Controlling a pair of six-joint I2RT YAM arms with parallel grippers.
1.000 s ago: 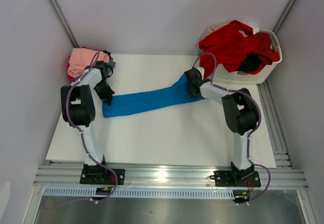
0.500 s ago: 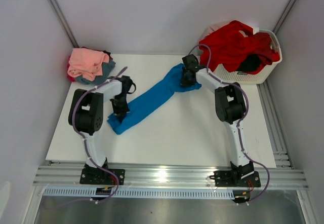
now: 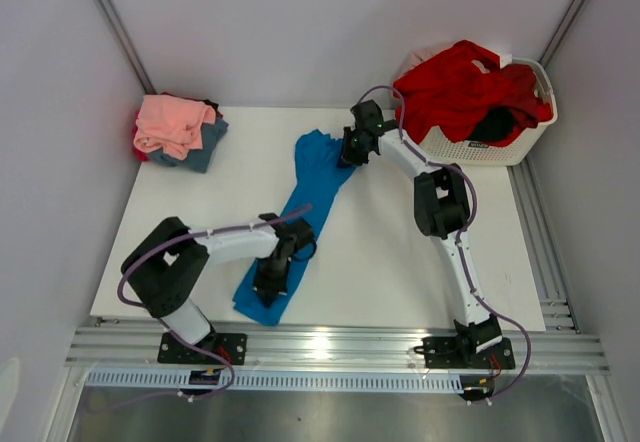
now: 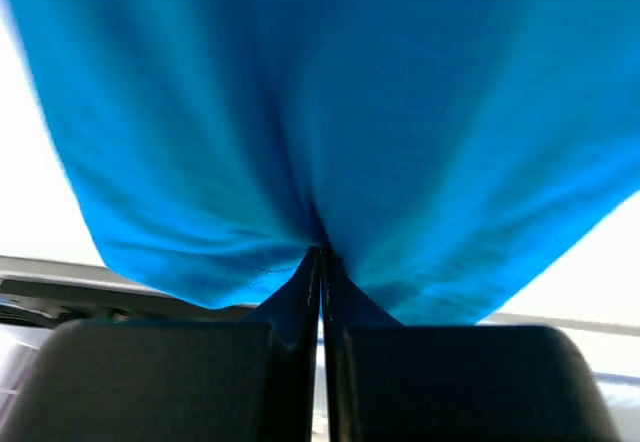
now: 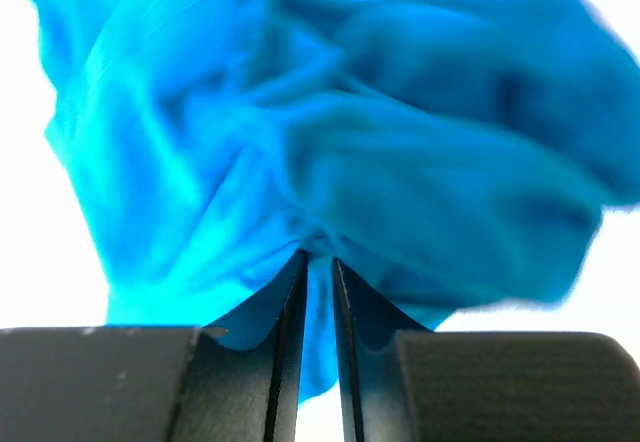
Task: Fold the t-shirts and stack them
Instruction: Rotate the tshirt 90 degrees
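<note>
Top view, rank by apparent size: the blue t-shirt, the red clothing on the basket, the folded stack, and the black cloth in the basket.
1 and 2. blue t-shirt and red clothing: too alike in area to rank.
3. folded stack.
4. black cloth, mostly covered by the red.

A: Left arm (image 3: 215, 247) folded low near its base, elbow out left, forearm laid across to the right, and the left gripper (image 4: 320, 252) is pinched tight on the blue tee (image 3: 310, 187)!
B: Right arm (image 3: 440, 202) stretches far forward, leaning left, right gripper (image 5: 318, 258) nipping the same tee, fingers a sliver apart
</note>
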